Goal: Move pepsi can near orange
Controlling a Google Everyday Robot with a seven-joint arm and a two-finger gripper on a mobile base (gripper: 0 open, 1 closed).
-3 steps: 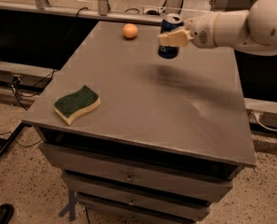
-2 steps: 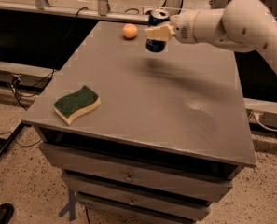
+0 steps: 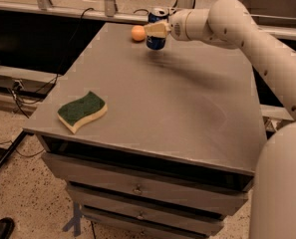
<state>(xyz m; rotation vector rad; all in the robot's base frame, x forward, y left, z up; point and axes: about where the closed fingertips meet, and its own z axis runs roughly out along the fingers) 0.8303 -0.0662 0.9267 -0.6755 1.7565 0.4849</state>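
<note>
The pepsi can (image 3: 155,43) is a dark blue cylinder with a silver top. It is held upright above the far edge of the grey cabinet top (image 3: 187,113), and its lettering cannot be read from this side because a pale finger (image 3: 158,30) lies across its middle. The gripper (image 3: 155,30) reaches in from the right on the end of a white arm (image 3: 237,26) and is closed around the can. Its fingers are only as far apart as the can's body is wide, with one pressed flat on the near face and the other hidden behind. The can's base hangs above the surface; a soft shadow lies on the top just in front of it. The orange (image 3: 138,33), a small round pale-orange fruit lower than the can, sits just to the left of the can and close beside it with a narrow gap between them, also near the far edge. A green-and-yellow sponge (image 3: 82,111) with a wavy outline lies well apart from both, at the near left corner of the top. Below the top are drawers (image 3: 137,183) with small knobs.
</note>
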